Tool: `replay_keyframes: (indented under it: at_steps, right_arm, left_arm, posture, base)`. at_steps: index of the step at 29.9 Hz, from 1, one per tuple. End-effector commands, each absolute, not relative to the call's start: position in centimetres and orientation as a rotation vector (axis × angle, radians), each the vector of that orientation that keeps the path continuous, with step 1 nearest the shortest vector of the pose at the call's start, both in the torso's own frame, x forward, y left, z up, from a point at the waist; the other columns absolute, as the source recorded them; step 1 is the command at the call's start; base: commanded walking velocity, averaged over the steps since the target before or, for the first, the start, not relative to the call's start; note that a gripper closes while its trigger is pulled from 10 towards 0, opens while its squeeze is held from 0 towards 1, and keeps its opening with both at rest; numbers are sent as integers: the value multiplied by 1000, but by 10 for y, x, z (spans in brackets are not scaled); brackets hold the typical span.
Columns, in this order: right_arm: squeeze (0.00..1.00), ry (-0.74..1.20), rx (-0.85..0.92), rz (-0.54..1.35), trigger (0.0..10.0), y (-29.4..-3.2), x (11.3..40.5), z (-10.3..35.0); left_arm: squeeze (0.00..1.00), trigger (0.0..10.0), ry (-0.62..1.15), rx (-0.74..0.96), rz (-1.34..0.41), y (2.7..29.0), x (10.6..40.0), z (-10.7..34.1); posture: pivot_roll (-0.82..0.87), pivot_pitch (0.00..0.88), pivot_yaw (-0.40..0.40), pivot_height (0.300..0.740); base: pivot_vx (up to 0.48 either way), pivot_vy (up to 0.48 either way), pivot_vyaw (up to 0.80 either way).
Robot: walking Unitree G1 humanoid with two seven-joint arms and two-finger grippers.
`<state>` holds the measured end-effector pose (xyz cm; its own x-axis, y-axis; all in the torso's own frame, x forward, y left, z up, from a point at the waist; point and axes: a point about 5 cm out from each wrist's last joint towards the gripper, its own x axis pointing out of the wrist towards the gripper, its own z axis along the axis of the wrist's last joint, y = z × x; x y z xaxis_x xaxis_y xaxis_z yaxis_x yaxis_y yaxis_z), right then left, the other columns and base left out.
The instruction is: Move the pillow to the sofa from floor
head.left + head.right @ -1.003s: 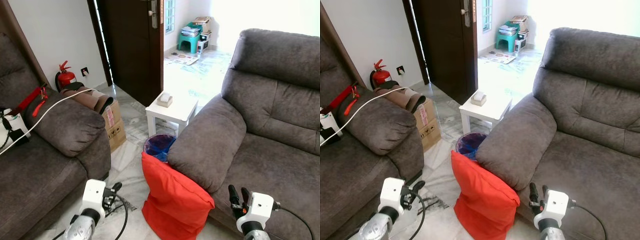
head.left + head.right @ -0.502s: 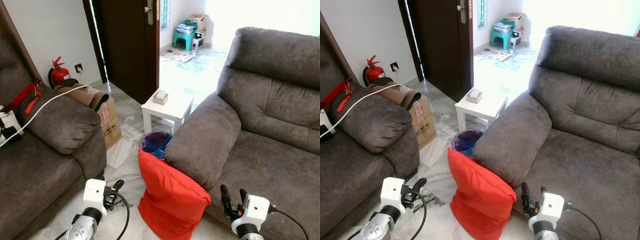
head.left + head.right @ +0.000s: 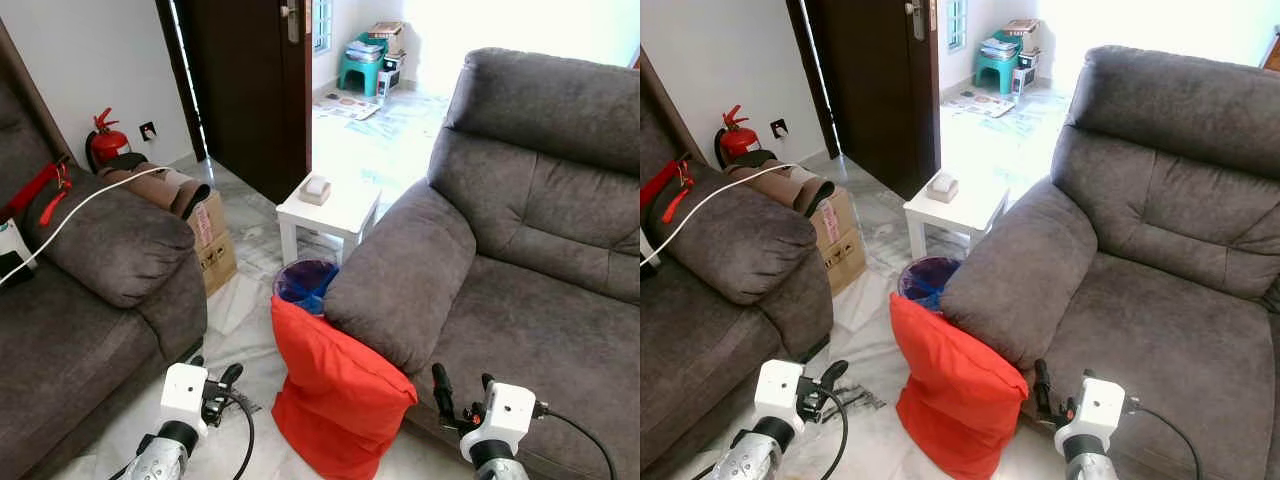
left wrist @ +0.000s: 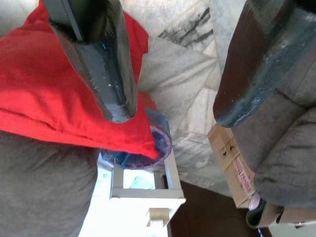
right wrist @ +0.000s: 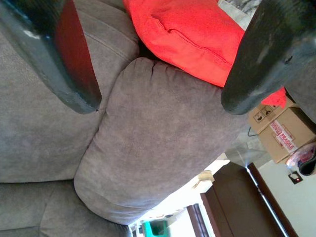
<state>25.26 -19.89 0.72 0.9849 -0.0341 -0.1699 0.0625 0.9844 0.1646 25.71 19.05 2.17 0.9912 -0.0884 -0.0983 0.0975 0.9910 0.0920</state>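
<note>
Leaning on the sofa (image 3: pixel 520 250) arm, the red pillow (image 3: pixel 335 395) apparently touches neither spread-fingered left gripper (image 3: pixel 215 380) nor right gripper (image 3: pixel 460 388).

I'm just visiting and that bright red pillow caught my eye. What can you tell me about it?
The red pillow is a plump, plain fabric cushion with a seamed edge. It stands on the pale marble floor, leaning against the right-hand grey sofa's armrest, its top corner by a blue-lined bin. Neither pincer touches it.

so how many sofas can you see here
2: one grey sofa on the robot's left, another grey sofa on its right, with the red pillow leaning against its armrest. Others may be out of frame.
</note>
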Motion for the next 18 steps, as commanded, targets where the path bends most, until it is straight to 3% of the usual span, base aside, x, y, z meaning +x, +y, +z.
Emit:
replay_keyframes:
  at_steps: [1, 8, 9, 18]
  right_arm:
    - [1000, 179, 189, -51, 10000, -196, 253, 5]
    - [1000, 187, 198, -59, 10000, -195, 251, 4]
    - [0, 207, 202, -48, 10000, -193, 252, 2]
    - [0, 219, 201, -45, 10000, -194, 256, 2]
  left_arm:
    - [0, 10000, 123, 102, -107, 190, 256, 18]
    - [0, 10000, 132, 106, -109, 192, 256, 18]
    - [0, 10000, 136, 103, -118, 191, 256, 18]
    - [0, 10000, 152, 79, -100, 192, 255, 15]
  posture:
    - [0, 81, 52, 740]
    - [3, 78, 59, 740]
    - [2, 77, 62, 740]
    - [7, 75, 60, 740]
  base:
    - [0, 0, 0]
    - [0, 0, 0]
    - [0, 0, 0]
    - [0, 0, 0]
